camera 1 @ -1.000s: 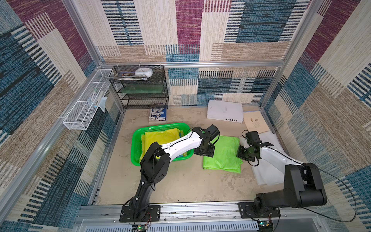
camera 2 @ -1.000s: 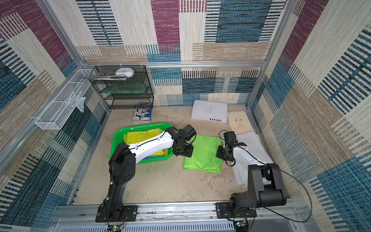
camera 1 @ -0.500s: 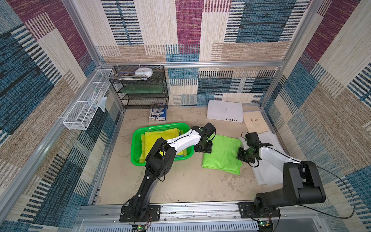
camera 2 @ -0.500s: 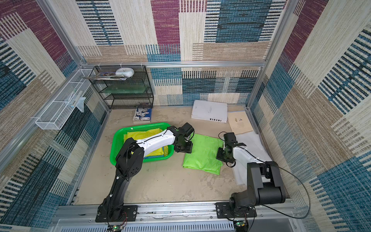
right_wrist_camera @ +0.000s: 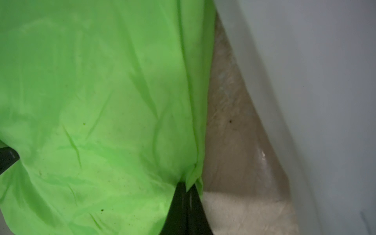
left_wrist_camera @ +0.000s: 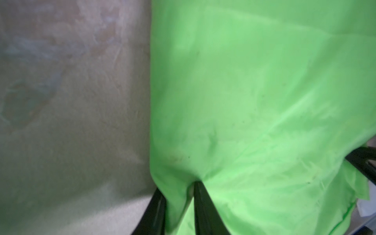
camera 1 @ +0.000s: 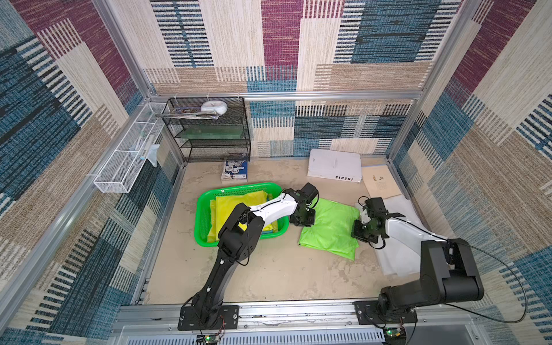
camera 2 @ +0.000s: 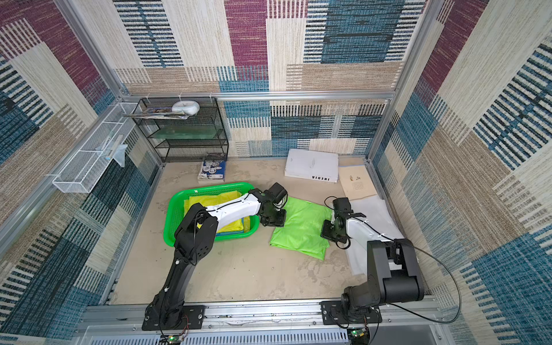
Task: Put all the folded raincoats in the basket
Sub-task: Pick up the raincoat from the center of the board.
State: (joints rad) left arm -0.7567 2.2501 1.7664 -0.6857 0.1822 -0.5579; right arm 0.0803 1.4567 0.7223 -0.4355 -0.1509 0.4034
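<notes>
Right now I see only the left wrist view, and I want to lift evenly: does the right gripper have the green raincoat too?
Observer: Yes, the right gripper is shut on the green raincoat, pinching its edge.
Operator: Where's the basket?
Observer: The basket sits beside the raincoat, to the robot's left of it.
Operator: Is it empty?
Observer: No, folded yellow material lies in it.

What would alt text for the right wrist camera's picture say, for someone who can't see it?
The robot's right gripper, two black fingers shut together, pinches the edge of a bright lime-green folded plastic raincoat that fills most of the frame. Beside it lie a beige tabletop and a white sheet.
</notes>
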